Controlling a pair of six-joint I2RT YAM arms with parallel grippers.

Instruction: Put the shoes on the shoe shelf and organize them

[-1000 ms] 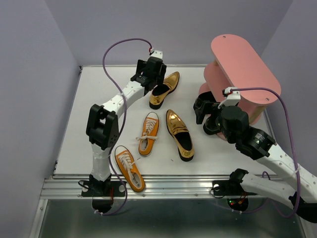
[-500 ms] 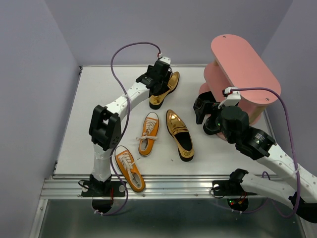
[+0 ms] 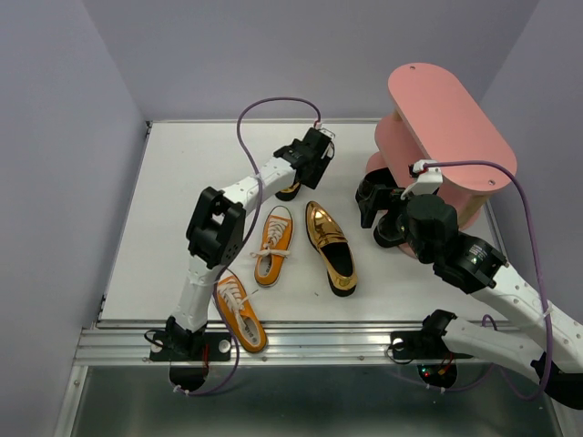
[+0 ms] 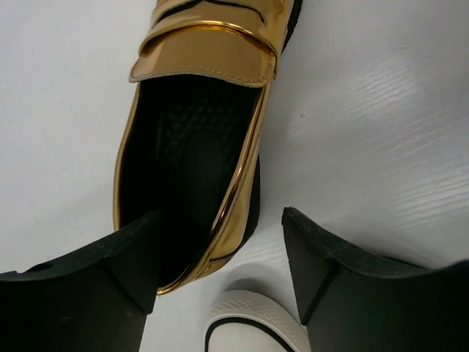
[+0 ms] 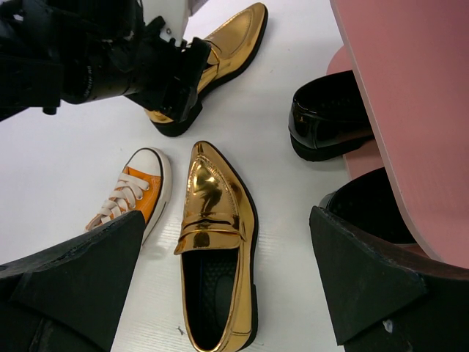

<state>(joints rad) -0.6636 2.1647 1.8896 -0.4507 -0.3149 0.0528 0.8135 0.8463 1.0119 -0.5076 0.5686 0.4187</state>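
**A:** What is found changed in the overhead view?

**B:** The left gripper [image 3: 303, 171] has been swung rightward across the table [image 3: 173, 209]. It is now set over the far gold loafer [image 3: 291, 190], of which little but the heel end is left showing. The loafer itself appears not to have been shifted. The right gripper [image 3: 373, 211] has been kept where it was, beside the lower boards of the shoe shelf [image 3: 446, 114].

**A:** And the remaining shoes?

**B:** The near gold loafer [image 3: 330, 244], the middle orange sneaker [image 3: 273, 242] and the near orange sneaker [image 3: 239, 311] are seen on the table, none shelved.

**A:** What is shown by the left wrist camera?

**B:** The jaws are held apart, astride one side wall of the far loafer near its heel. One finger [image 4: 88, 293] is placed at the shoe's opening, and the other is outside with a gap to the shoe. Nothing is clamped yet.

**A:** And by the right wrist camera?

**B:** Its fingers are spread wide and nothing is gripped. The near loafer is seen on the table below them. One black dress shoe [image 5: 326, 121] is tucked beneath a pink board and a second black shoe [image 5: 366, 209] is partly hidden. Whether they rest on the lowest board or on the table cannot be told.

**A:** What is implied for the task?

**B:** A pick of the far loafer is judged to be set up, with closing and lifting still to be done. Four shoes are left to be shelved.
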